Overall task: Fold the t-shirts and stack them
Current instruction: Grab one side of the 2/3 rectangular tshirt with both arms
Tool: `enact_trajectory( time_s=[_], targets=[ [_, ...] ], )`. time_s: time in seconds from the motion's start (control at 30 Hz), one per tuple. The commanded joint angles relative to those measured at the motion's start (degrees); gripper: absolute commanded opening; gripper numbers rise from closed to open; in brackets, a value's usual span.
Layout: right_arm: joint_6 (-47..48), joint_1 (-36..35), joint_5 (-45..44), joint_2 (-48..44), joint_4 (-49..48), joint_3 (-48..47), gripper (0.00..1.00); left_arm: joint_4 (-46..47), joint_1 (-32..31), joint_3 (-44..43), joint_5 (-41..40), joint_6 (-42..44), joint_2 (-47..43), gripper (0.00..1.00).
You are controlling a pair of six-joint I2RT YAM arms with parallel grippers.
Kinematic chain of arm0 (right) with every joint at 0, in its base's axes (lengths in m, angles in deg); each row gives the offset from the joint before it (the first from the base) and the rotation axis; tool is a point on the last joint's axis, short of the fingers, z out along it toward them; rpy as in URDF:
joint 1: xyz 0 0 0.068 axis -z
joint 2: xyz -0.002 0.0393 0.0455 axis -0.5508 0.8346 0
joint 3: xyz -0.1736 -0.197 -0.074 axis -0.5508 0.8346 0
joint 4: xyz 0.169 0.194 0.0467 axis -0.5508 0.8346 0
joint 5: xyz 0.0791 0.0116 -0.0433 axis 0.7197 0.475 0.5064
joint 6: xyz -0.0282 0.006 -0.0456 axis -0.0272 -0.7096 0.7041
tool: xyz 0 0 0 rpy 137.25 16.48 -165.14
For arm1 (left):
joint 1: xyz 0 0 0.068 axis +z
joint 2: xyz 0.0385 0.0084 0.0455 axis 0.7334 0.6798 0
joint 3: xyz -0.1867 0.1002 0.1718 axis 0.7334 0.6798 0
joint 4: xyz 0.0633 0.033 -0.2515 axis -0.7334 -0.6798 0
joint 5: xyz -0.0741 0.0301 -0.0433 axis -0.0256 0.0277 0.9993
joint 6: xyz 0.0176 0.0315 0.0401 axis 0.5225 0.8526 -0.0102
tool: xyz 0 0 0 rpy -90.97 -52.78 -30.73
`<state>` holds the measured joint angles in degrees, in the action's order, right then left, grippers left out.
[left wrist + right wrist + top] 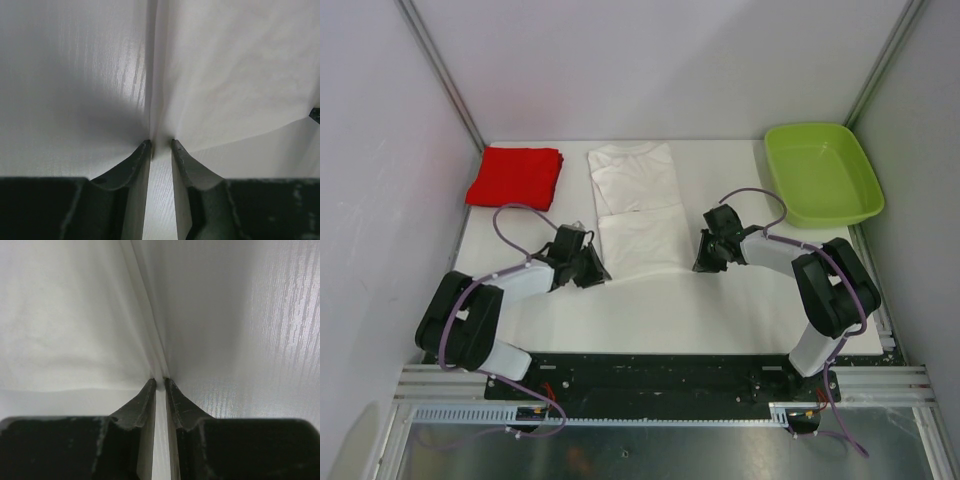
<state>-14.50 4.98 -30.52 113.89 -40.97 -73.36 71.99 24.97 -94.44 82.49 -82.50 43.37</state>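
The white t-shirt (638, 205) lies in the middle of the table, partly folded. My left gripper (600, 272) sits at its near left corner. In the left wrist view that gripper (161, 145) is closing on the cloth's (235, 75) edge. My right gripper (704, 262) sits at the near right corner. In the right wrist view it (160, 381) pinches a raised fold of the shirt (65, 325). The red t-shirt (515, 177) lies folded at the back left, apart from both grippers.
A lime-green tray (823, 172) stands at the back right corner. White walls and metal posts close in the table (720, 310) on three sides. Both arm bases sit at the near edge.
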Motion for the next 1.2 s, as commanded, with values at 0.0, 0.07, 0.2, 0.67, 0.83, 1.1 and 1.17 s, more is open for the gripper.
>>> enact_trajectory(
  time_s=[0.0, 0.07, 0.2, 0.67, 0.83, 1.1, 1.17],
  targets=[
    [-0.46, -0.52, -1.13, 0.81, -0.52, 0.57, 0.16, -3.91, -1.20, 3.45, -3.42, -1.07, 0.66, 0.30],
    [-0.47, -0.55, -1.06, 0.90, -0.60, 0.56, 0.15, -4.42, -1.30, 3.40, -4.12, -1.27, 0.49, 0.30],
    [-0.42, -0.49, -0.98, 1.20, -0.74, 0.57, 0.13, -6.11, -1.71, 2.76, -5.89, -1.52, -0.18, 0.28],
    [-0.61, -1.37, -0.92, -2.32, 0.63, 1.02, 0.00, -10.37, -4.74, 0.77, -6.48, -1.58, -5.47, 0.00],
    [-1.86, -2.31, -0.60, -9.60, 2.50, 4.04, 0.00, -15.82, -5.12, 1.55, -5.24, -1.21, -13.13, 0.00],
    [-7.14, -10.65, -4.19, -25.29, 8.80, 11.14, 0.00, -26.62, -5.53, 6.64, -1.32, -2.25, -32.09, 0.00],
    [-9.17, -13.61, -6.70, -29.33, 10.94, 12.17, 0.00, -29.19, -6.44, 7.45, -0.32, -3.12, -37.38, 0.00]
  ],
)
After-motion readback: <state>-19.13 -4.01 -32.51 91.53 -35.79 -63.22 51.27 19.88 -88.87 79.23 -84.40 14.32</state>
